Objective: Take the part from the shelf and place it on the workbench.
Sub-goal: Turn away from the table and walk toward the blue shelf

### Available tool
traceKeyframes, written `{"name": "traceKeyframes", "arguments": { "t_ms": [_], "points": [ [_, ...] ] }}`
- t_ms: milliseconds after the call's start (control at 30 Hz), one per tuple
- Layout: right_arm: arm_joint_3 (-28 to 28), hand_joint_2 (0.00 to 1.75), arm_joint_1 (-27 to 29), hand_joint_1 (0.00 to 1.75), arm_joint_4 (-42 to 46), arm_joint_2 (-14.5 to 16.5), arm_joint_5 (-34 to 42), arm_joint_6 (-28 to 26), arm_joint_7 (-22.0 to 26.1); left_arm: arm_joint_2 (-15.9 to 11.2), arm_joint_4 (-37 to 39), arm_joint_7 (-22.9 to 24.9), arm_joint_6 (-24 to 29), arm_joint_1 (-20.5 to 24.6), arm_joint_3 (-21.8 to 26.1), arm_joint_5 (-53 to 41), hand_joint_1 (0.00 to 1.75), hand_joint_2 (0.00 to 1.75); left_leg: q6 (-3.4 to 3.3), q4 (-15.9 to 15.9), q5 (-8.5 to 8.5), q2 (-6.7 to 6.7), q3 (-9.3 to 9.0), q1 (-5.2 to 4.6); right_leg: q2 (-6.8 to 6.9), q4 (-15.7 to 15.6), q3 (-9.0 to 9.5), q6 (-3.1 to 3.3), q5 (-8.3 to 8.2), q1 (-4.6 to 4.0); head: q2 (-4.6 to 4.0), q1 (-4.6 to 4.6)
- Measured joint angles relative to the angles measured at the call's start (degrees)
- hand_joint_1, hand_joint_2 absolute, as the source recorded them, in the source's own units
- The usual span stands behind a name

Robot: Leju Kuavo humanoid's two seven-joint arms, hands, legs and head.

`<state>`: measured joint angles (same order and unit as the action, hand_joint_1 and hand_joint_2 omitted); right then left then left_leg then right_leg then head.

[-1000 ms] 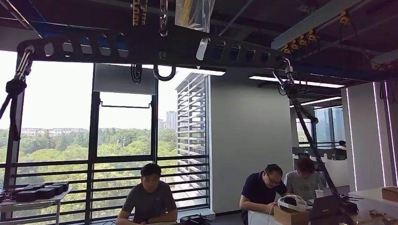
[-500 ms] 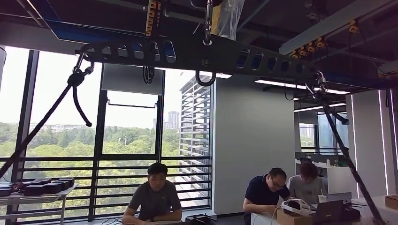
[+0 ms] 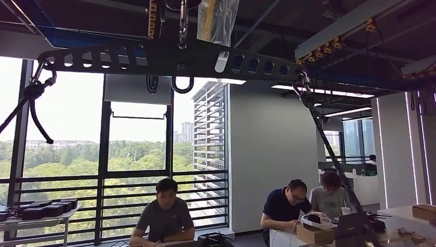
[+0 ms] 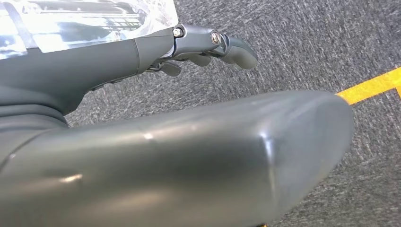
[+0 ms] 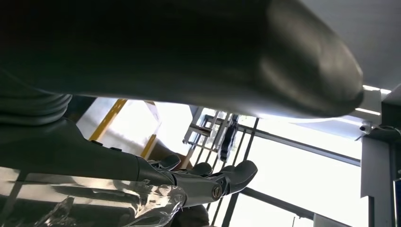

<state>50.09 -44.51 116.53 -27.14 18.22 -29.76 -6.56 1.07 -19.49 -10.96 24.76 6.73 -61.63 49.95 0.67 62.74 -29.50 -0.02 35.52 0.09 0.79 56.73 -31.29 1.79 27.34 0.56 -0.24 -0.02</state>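
Observation:
My left hand (image 4: 179, 142) hangs over grey carpet, its thick thumb in front and its dark fingers (image 4: 213, 45) stretched out straight with nothing between them. My right hand (image 5: 189, 182) points towards bright windows, and its fingers (image 5: 236, 172) are also stretched out and hold nothing. A crinkled clear plastic sheet (image 5: 118, 201) lies along the far side of the right fingers, and a similar shiny sheet (image 4: 85, 21) lies beyond the left fingers. I cannot tell what the sheets belong to.
The head view looks up at a black gantry beam (image 3: 169, 59) with ropes and hooks. Three people sit at desks (image 3: 164, 218) (image 3: 285, 208) (image 3: 331, 198). A small table with dark boxes (image 3: 36, 212) stands at the left. Cardboard boxes (image 3: 424, 212) lie on white tables at the right. A yellow floor line (image 4: 373, 85) crosses the carpet.
The whole head picture swung one way and then back, so the camera moved. The seated people and the tables stayed in place.

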Motion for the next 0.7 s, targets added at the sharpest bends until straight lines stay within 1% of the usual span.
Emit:
{"name": "traceKeyframes", "arguments": {
  "t_ms": [33,67,100,133,167,200,233,267,300,333,400,433,467,500,567,600,633,667,700],
  "points": [
    [0.0,0.00,0.1,0.00,-0.1,0.0,0.1,0.0,0.0,0.0,0.0,0.0,0.0,0.0,0.0,0.0,0.00,0.00,0.30,3.6,-2.25,0.01,1.24,0.13,0.04,0.0,-0.27,0.13,-0.17,0.00,0.00,0.15],
    [0.0,0.00,0.2,0.00,-0.1,0.0,0.2,0.1,0.0,0.0,0.0,0.0,0.0,-0.1,0.0,0.1,0.00,0.00,0.53,7.3,-4.14,0.01,2.47,0.26,0.07,0.1,-0.57,0.20,-0.35,0.00,0.00,0.26],
    [0.1,0.00,0.3,0.00,-0.2,0.0,0.3,0.1,0.0,0.0,0.0,0.0,0.0,-0.1,0.0,0.1,0.00,0.00,0.69,9.9,-5.15,0.02,3.17,0.35,0.07,0.2,-0.87,0.18,-0.52,-0.01,0.00,0.35],
    [0.1,0.00,0.4,0.00,-0.3,0.0,0.4,0.1,0.0,0.0,0.0,0.1,0.0,-0.1,0.0,0.1,0.00,0.00,0.77,10.6,-5.08,0.02,3.00,0.39,0.05,0.3,-1.17,0.12,-0.66,-0.01,0.00,0.43],
    [0.1,0.00,0.4,0.00,-0.4,0.0,0.5,0.2,0.0,0.0,0.0,0.1,0.0,-0.2,0.0,0.2,0.00,0.00,0.74,9.0,-3.96,0.02,1.76,0.41,0.02,0.5,-1.42,0.04,-0.77,0.01,0.00,0.51],
    [0.1,0.00,0.4,0.00,-0.4,0.0,0.6,0.2,0.1,0.0,0.0,0.1,0.0,-0.1,0.0,0.2,0.00,0.00,0.62,5.5,-2.14,0.01,-0.37,0.41,0.00,0.7,-1.59,-0.06,-0.83,0.02,0.00,0.60],
    [0.1,0.00,0.4,0.00,-0.4,0.0,0.6,0.2,0.1,0.0,0.0,0.1,0.0,-0.1,0.0,0.2,0.00,0.00,0.39,1.6,-0.82,-0.01,-2.58,0.39,-0.01,0.9,-1.76,-0.21,-0.87,-0.01,0.00,0.65],
    [0.0,0.00,0.4,0.00,-0.4,0.0,0.6,0.2,0.2,0.0,0.0,0.0,0.0,0.0,0.0,0.3,0.00,0.00,0.12,-1.7,0.12,-0.03,-4.24,0.33,-0.04,1.1,-1.98,-0.43,-0.93,-0.10,0.00,0.69],
    [0.0,0.00,0.4,0.00,-0.4,0.0,0.7,0.2,0.2,0.0,0.0,0.0,0.0,0.0,0.0,0.5,0.00,0.00,-0.16,-3.7,0.51,-0.05,-5.14,0.23,-0.06,1.3,-2.22,-0.74,-1.05,-0.17,0.00,0.66],
    [0.0,0.00,0.4,0.00,-0.5,0.0,0.7,0.3,0.3,0.0,0.0,0.0,0.1,0.0,0.0,0.6,0.00,0.00,-0.47,-4.4,0.38,-0.06,-5.24,0.09,-0.08,1.4,-2.46,-1.10,-1.23,-0.20,0.00,0.60],
    [0.0,0.00,0.3,0.00,-0.5,0.0,0.7,0.3,0.4,0.0,0.0,0.0,0.1,-0.1,0.0,0.7,0.00,0.00,-1.19,-4.7,0.91,-0.03,-4.90,0.02,-0.13,1.3,-2.75,-1.81,-1.53,-0.09,0.00,0.48],
    [-0.1,0.00,0.3,0.00,-0.5,0.0,0.7,0.4,0.4,0.0,0.0,0.0,0.1,0.0,0.0,0.8,0.00,0.00,-1.58,-4.9,1.28,0.00,-4.79,0.09,-0.18,1.6,-2.94,-2.11,-1.12,-0.02,0.00,0.44],
    [-0.1,0.00,0.3,0.00,-0.5,-0.1,0.7,0.4,0.4,0.0,0.0,0.0,0.1,0.0,0.0,0.9,0.00,0.00,-1.98,-5.2,1.67,0.03,-4.62,0.21,-0.24,2.9,-3.47,-2.38,0.01,0.03,0.00,0.34],
    [-0.1,0.00,0.3,0.00,-0.6,-0.1,0.7,0.4,0.4,0.0,0.0,0.0,0.1,0.1,0.0,0.9,0.00,0.00,-2.28,-5.4,2.04,0.06,-4.37,0.32,-0.30,5.3,-4.46,-2.59,1.85,0.09,0.00,0.23],
    [-0.1,0.00,0.5,0.00,-0.6,-0.1,0.7,0.4,0.4,0.0,0.0,0.0,0.1,0.1,0.0,1.0,0.00,0.00,-2.56,-5.3,2.52,0.08,-3.64,0.24,-0.34,12.6,-7.25,-2.92,6.08,0.16,0.00,-0.05],
    [-0.1,0.00,0.6,0.00,-0.7,-0.1,0.8,0.4,0.4,0.0,0.0,0.0,0.1,0.1,0.0,1.0,0.00,0.00,-2.58,-5.3,2.73,0.09,-3.28,0.19,-0.34,15.6,-8.28,-3.00,7.29,0.17,0.00,-0.16],
    [0.0,0.00,0.7,0.00,-0.8,-0.1,0.8,0.4,0.5,0.0,0.0,0.0,0.1,0.0,0.0,1.1,0.00,0.00,-2.56,-5.2,2.92,0.09,-2.94,0.14,-0.34,16.8,-8.46,-3.01,7.43,0.17,0.00,-0.24],
    [0.0,0.00,0.7,0.00,-0.8,-0.1,0.8,0.4,0.5,0.0,0.0,0.0,0.1,0.0,0.0,1.1,0.00,0.00,-2.52,-5.1,3.06,0.08,-2.65,0.11,-0.34,15.8,-7.55,-2.93,6.51,0.16,0.00,-0.32],
    [0.0,0.00,0.7,0.00,-0.8,-0.1,0.8,0.4,0.6,0.0,0.0,0.0,0.1,0.0,0.0,1.1,0.00,0.00,-2.44,-5.0,3.18,0.07,-2.45,0.07,-0.34,12.6,-5.61,-2.74,4.80,0.15,0.00,-0.39]
  ]
}}
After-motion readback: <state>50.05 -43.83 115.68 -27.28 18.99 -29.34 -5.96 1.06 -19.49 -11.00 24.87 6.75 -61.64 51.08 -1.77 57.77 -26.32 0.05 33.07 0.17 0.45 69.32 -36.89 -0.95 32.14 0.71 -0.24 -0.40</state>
